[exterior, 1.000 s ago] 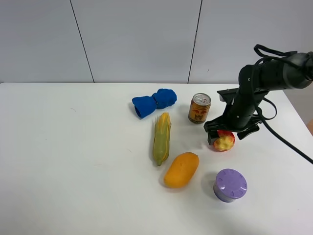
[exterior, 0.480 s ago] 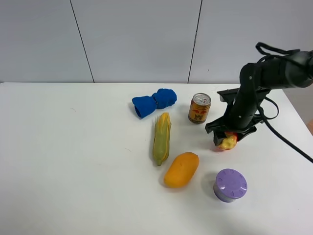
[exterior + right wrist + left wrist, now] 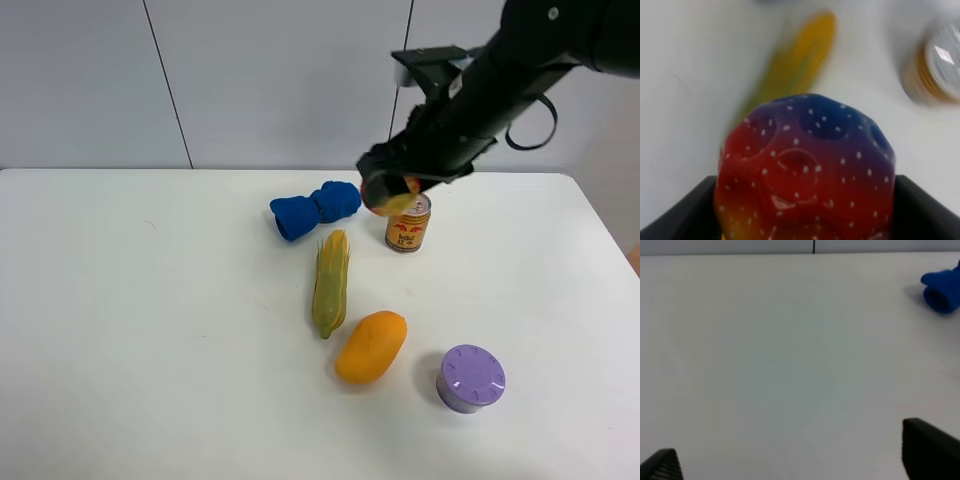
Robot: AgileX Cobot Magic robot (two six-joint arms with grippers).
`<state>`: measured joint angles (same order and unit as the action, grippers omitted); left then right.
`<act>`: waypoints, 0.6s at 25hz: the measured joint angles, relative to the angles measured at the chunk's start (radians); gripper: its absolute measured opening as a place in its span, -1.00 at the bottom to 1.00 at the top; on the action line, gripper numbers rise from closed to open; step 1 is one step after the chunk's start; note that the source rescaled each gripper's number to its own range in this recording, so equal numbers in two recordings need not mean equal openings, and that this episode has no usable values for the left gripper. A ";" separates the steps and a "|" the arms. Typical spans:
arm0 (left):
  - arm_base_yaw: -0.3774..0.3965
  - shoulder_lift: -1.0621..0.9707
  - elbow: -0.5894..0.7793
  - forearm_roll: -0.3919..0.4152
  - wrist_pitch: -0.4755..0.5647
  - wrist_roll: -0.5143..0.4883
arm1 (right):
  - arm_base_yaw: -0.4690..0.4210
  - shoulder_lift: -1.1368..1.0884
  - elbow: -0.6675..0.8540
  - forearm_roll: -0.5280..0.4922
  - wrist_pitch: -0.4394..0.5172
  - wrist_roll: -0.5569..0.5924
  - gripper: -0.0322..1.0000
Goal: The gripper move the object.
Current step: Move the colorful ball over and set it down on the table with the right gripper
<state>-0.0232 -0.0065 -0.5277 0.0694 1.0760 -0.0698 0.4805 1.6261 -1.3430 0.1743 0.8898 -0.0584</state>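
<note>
My right gripper (image 3: 392,183) is shut on the bumpy ball (image 3: 391,195), red with yellow and blue patches, and holds it in the air above the table, just left of the drink can (image 3: 408,222). In the right wrist view the ball (image 3: 805,172) fills the frame between the black fingers (image 3: 677,215), with the corn and the can blurred below. My left gripper (image 3: 790,460) is open over bare table; only its two fingertips (image 3: 930,447) show. The left arm is out of the exterior view.
On the white table (image 3: 150,330) lie a blue cloth bundle (image 3: 315,208), a corn cob (image 3: 331,281), an orange mango (image 3: 371,346) and a purple round-lidded jar (image 3: 470,378). The blue bundle also shows in the left wrist view (image 3: 942,290).
My right gripper closed on the ball, lifted it off the table right of the can, and carried it up and to the left. Everything else stayed put.
</note>
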 joint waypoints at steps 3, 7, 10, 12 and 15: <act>0.000 0.000 0.000 0.000 0.000 0.000 | 0.080 0.084 -0.141 0.000 0.016 0.000 -0.85; 0.000 0.000 0.000 0.000 0.000 0.000 | 0.187 0.231 -0.339 -0.016 0.070 0.000 -0.85; 0.000 0.000 0.000 0.000 0.000 -0.001 | 0.259 0.357 -0.468 -0.029 0.111 -0.009 -0.85; 0.000 0.000 0.000 0.000 0.000 -0.001 | 0.301 0.425 -0.541 -0.028 0.128 -0.021 -0.85; 0.000 0.000 0.000 0.000 0.000 -0.001 | 0.349 0.509 -0.613 -0.028 0.133 -0.047 -0.85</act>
<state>-0.0232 -0.0065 -0.5277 0.0698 1.0760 -0.0709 0.8297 2.1351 -1.9556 0.1466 1.0230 -0.1056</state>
